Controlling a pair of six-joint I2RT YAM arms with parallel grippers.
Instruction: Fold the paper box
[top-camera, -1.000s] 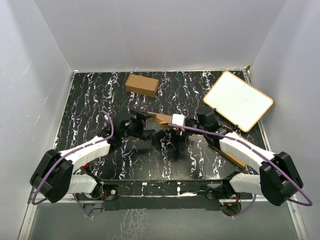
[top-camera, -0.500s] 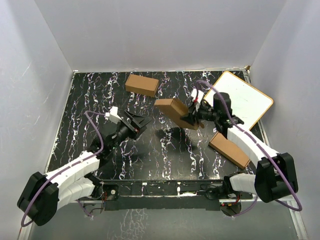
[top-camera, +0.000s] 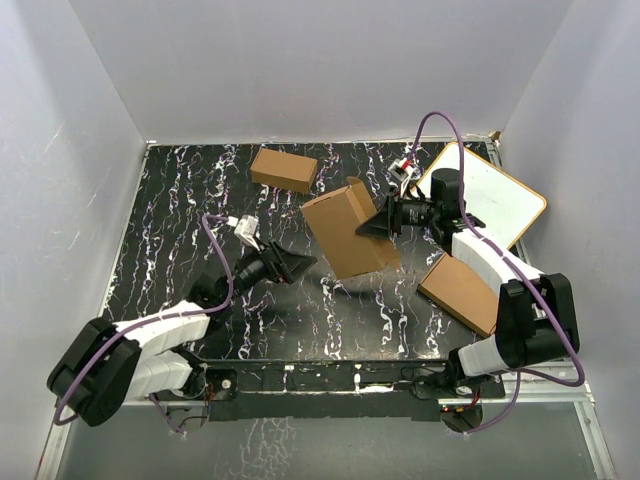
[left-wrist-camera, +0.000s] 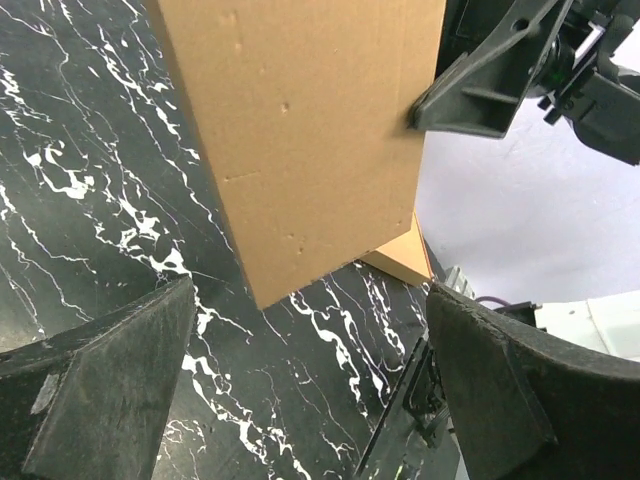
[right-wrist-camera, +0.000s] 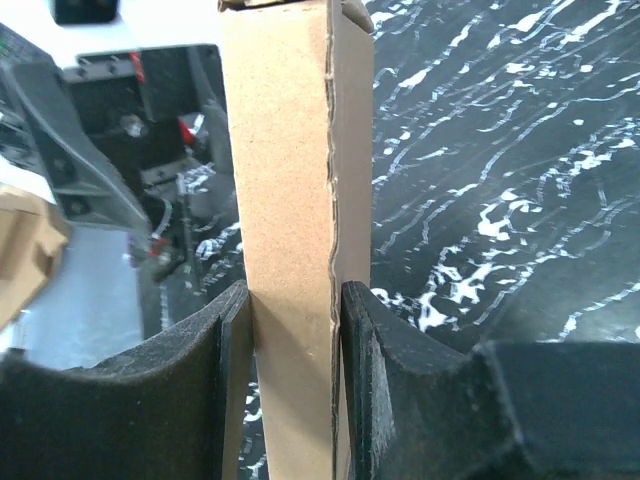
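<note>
We see the right gripper (top-camera: 383, 222) clamped on the paper box (top-camera: 350, 228), holding it over the middle of the black marbled table (top-camera: 180, 200). The box is not flattened, with an end flap standing open, and hangs tilted, its broad brown face turned towards the left arm and one corner pointing down. In the right wrist view we look along its narrow edge, with the fingers (right-wrist-camera: 225, 370) pressed against both broad faces.

The left gripper (top-camera: 300, 268) sits just to the left of the box and a little nearer, with its jaws spread wide and nothing between them. In its wrist view the box face (left-wrist-camera: 300, 130) fills the space ahead of the two dark fingers (left-wrist-camera: 100, 380), apart from both, and we can make out the right gripper (left-wrist-camera: 480, 90) at the box's far edge.

A small brown carton (top-camera: 284, 169) lies at the far side of the table. A flat brown carton (top-camera: 462, 293) lies near the right arm, and a whiteboard (top-camera: 478, 200) rests at the far right corner.
</note>
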